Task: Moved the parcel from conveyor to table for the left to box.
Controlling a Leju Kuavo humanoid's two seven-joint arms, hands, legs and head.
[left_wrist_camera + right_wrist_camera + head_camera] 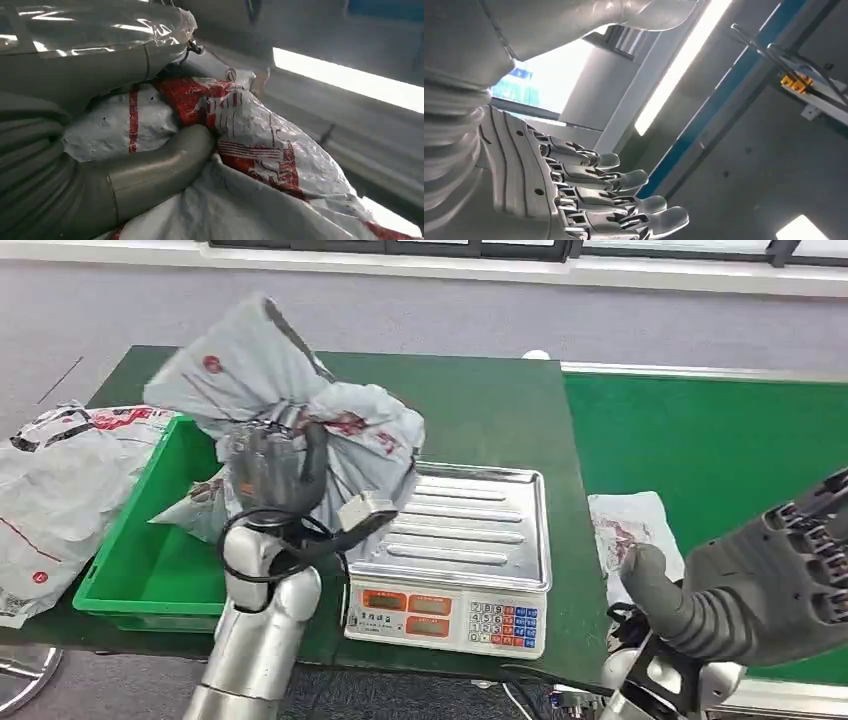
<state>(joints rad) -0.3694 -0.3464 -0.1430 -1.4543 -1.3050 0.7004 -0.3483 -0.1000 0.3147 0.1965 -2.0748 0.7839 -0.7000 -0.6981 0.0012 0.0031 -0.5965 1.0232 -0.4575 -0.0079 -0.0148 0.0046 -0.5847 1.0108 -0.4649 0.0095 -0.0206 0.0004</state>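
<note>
Head view: left hand (272, 468) grips a grey parcel (290, 405) with red print, held up over the right end of the green box (150, 560) and the left edge of the scale (455, 560). Fingers wrap the bag's bunched middle; the bag flares above and droops below the hand. The box sits on the dark green table (480, 410). Scale has a steel tray on top and a keypad on the front, just right of the box. More grey bags (60, 490) lie at the table's left end, touching the box's outer wall. A second small parcel (625, 530) lies flat on the brighter green conveyor (720, 440), right of the table. Right hand (760, 585) is raised near the camera, lower right, holding nothing, thumb sticking out toward the left; it is apart from the small parcel.

Left wrist view: thumb (155, 170) presses into the parcel (250, 150), crinkled grey plastic with red markings bulging around it. Fingers are at the top left, over the bag. They are wrapped in clear plastic.

Right wrist view: right hand (574, 185) is empty, fingers (624, 180) straight and side by side, slightly fanned, pointing at ceiling lights (679, 65) and a blue beam (724, 95).
</note>
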